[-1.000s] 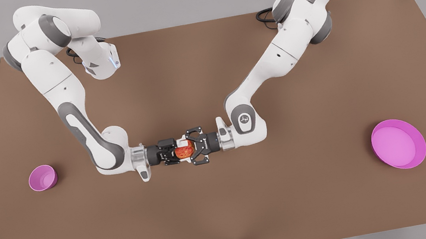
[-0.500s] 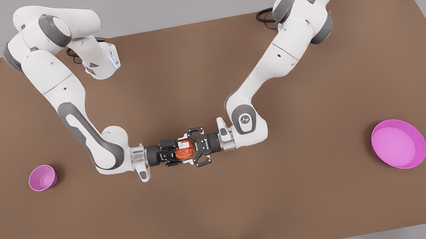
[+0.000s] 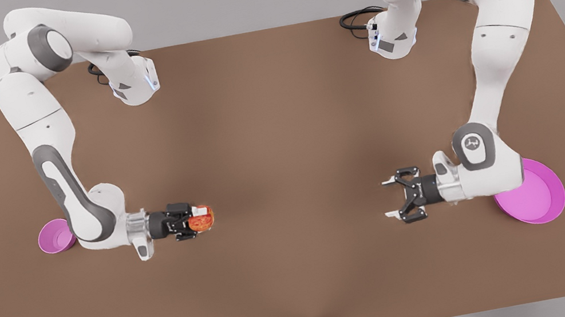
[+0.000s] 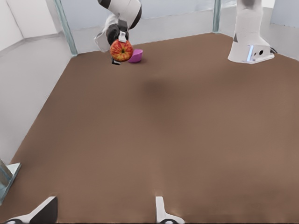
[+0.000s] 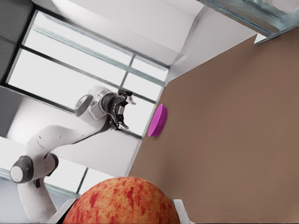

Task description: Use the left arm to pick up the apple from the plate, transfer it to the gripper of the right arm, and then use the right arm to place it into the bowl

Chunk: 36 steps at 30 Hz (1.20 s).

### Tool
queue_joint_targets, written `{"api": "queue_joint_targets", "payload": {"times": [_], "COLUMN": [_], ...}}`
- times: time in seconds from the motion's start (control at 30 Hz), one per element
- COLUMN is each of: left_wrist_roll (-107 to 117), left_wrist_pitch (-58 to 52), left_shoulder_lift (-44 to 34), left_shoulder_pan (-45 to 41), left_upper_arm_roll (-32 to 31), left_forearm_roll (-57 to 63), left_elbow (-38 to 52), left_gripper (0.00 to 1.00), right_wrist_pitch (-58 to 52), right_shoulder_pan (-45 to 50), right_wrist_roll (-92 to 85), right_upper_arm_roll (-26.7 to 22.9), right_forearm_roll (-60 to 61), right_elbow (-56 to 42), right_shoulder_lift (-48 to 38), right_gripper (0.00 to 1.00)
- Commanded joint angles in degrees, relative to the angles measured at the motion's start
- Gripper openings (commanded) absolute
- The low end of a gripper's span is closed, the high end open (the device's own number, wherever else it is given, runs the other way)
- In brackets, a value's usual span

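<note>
The bowl point(image 3: 53, 236) is partly hidden behind the right arm's forearm at the front view's left, so only its outer part shows; in the left wrist view it point(image 4: 137, 56) peeks out from behind the apple point(image 4: 121, 50). The plate point(image 3: 539, 194) is likewise half covered by the left arm's wrist at the front view's right, and from the right wrist it point(image 5: 158, 120) appears edge-on as a thin oval. The right hand point(image 3: 199, 219) is clenched on the apple point(image 3: 202, 219), holding it above the desk point(image 3: 276, 124) well away from the bowl, its fingers pointing level toward the desk's middle. Close up, the apple point(image 5: 121, 203) is cut off by the frame's edge. It is round with no clear long axis; in the left wrist view a dark dimple at its middle faces that camera. The left hand point(image 3: 388, 199) is released, jaws spread wide, hovering empty just beside the plate and pointing level at the other hand, well apart from it; its fingertips point(image 4: 161, 212) show at the bottom of its own view.
</note>
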State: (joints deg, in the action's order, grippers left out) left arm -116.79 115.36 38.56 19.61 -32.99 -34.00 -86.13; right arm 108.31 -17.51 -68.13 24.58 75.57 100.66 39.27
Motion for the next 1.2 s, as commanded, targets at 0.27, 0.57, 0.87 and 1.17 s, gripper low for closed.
{"api": "queue_joint_targets", "payload": {"times": [0.27, 0.57, 0.87, 1.17], "left_wrist_roll": [114.3, 114.8, 116.6, 117.2], "left_wrist_pitch": [-30.7, -29.7, -29.1, -29.1], "left_shoulder_lift": [-29.6, -28.6, -27.7, -27.5], "left_shoulder_pan": [-17.6, -23.0, -22.9, -21.8], "left_upper_arm_roll": [28.5, 32.9, 32.9, 33.0], "left_forearm_roll": [32.8, 34.2, 34.3, 33.9], "left_elbow": [6.5, 8.1, 8.9, 8.9], "left_gripper": [1.0, 1.0, 1.0, 1.0], "right_wrist_pitch": [-21.3, -39.0, -42.1, -37.1], "right_shoulder_pan": [-14.2, -14.2, -14.8, -14.8], "right_wrist_roll": [4.6, 4.3, -1.5, -4.9], "right_upper_arm_roll": [-1.9, -15.6, -24.8, -27.0], "right_forearm_roll": [-21.5, -28.2, -29.1, -35.7], "right_elbow": [-5.7, -23.5, -30.5, -37.6], "right_shoulder_lift": [0.2, 6.0, 9.5, 11.4], "right_gripper": [0.77, 0.77, 0.77, 0.77]}}
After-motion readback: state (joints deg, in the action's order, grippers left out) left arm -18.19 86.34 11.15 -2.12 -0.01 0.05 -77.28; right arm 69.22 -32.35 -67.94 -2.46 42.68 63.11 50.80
